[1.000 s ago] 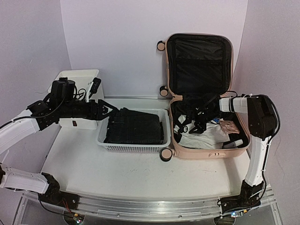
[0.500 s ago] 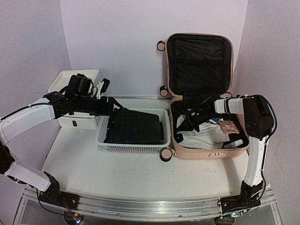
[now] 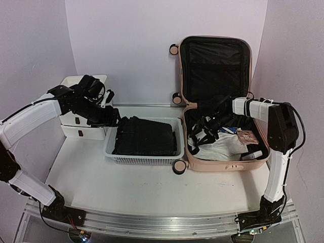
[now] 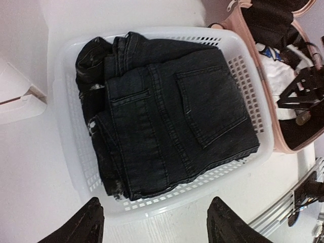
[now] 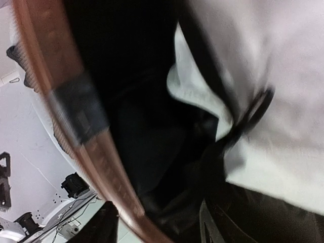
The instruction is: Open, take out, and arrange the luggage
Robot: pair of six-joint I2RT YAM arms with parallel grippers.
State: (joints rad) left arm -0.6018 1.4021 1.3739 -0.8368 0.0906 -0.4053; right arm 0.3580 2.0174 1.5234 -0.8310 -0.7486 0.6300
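The large pale pink hard-shell suitcase (image 3: 223,166) lies open at the right of the white desk (image 3: 142,187). Its black-lined lid (image 3: 215,66) stands upright against the back wall, which leaves the lower half free to reach into. That half holds a crumpled white garment (image 3: 223,149), loose black packing straps (image 3: 196,135) and a few small items at its right end.

The right gripper (image 3: 210,121) reaches into this lower half from the right, low among the straps, probably to clear them or pick the next piece. Its fingers (image 5: 104,225) stand parted in the blurred wrist view, closed on nothing that I can make out.

To the left, just beside the suitcase, a white mesh plastic basket (image 3: 144,161) holds a folded pair of black jeans (image 3: 146,136), lying flat and filling most of it. The left gripper (image 3: 112,117) hovers at the basket's left end, near the white plastic drawer unit (image 3: 76,132), fingers (image 4: 91,225) wide apart and empty. By my judgement, unpacking is partly done.
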